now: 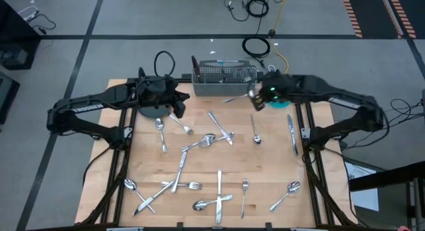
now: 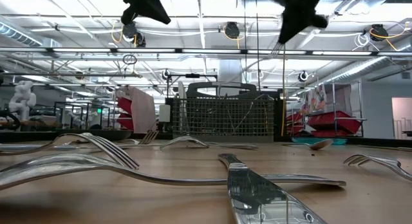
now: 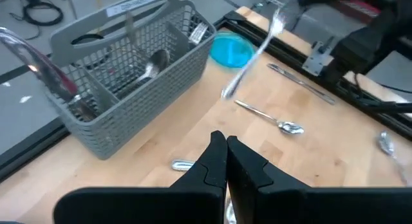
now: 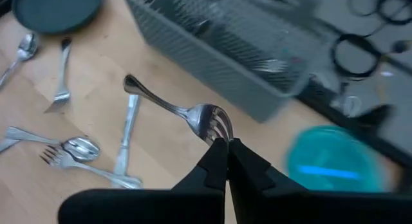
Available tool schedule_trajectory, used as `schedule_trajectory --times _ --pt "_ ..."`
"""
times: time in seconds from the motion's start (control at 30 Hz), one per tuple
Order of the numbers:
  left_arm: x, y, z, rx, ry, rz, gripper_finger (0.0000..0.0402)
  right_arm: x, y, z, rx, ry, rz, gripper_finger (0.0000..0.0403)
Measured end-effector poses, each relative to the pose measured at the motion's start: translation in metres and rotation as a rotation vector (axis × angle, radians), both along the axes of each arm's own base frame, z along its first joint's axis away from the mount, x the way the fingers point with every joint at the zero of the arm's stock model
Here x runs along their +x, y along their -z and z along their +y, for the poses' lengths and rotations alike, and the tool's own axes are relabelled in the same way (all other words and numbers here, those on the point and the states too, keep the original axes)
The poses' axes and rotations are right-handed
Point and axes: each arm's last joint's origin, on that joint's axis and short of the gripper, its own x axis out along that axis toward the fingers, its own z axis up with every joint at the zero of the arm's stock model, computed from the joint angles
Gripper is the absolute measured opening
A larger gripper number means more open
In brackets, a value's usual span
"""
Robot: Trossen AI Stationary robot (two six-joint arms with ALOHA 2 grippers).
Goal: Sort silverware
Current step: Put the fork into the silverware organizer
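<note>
We see the right hand point(image 4: 226, 144) clamped on a fork point(image 4: 174, 109) by its tines, handle hanging just beside the caddy point(image 1: 224, 79). Left hand point(image 3: 226, 145) closed, empty.

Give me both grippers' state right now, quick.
Left gripper: shut, holding nothing visible, raised near the caddy.
Right gripper: shut on a fork, pinched at the tines, lifted off the table.
</note>
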Motion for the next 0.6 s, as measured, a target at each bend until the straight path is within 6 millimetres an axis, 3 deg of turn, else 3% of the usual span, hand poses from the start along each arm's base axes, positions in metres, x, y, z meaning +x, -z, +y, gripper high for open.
schedule_trajectory --times 0.17,0.33,0.6 --pt "-0.005 -0.021 -0.010 0.041 0.049 -0.169 0.0011 -0.018 -0.044 -0.002 -0.103 0.021 0.116 0.0001" --pt "-0.019 -0.058 -0.022 0.155 0.140 -0.452 0.0011 -0.018 -0.075 -0.019 -0.184 0.028 0.213 0.0001" --pt "-0.051 -0.088 -0.035 0.196 0.232 -0.682 0.0011 0.013 -0.095 -0.057 -0.264 -0.041 0.414 0.0001"
